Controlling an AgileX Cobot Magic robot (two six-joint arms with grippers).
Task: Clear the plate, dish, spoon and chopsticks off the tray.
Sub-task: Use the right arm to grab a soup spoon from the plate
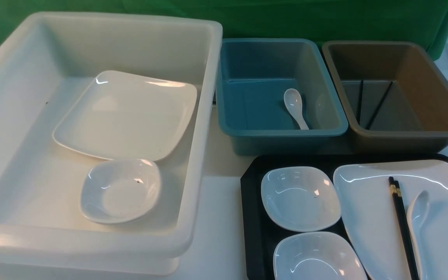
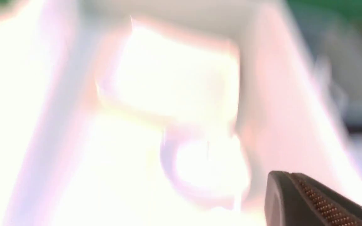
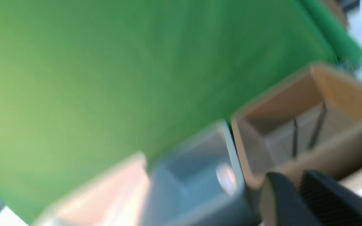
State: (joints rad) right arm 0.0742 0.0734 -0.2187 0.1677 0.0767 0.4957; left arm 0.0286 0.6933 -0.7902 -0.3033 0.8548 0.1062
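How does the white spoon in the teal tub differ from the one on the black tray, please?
The glossy white ceramic spoon in the teal plastic tub lies on the tub floor; the tray spoon rests on a large white squarish plate. The tub spoon is alone; the tray spoon lies beside black chopsticks. Both look identical.

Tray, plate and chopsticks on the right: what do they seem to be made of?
Tray: black and dull, hardly reflecting light, so probably plastic. Plate: glossy white with sharp highlights, likely glazed ceramic, possibly melamine. Chopsticks: thin black sticks with a gold band; lacquered wood or plastic, cannot tell which.
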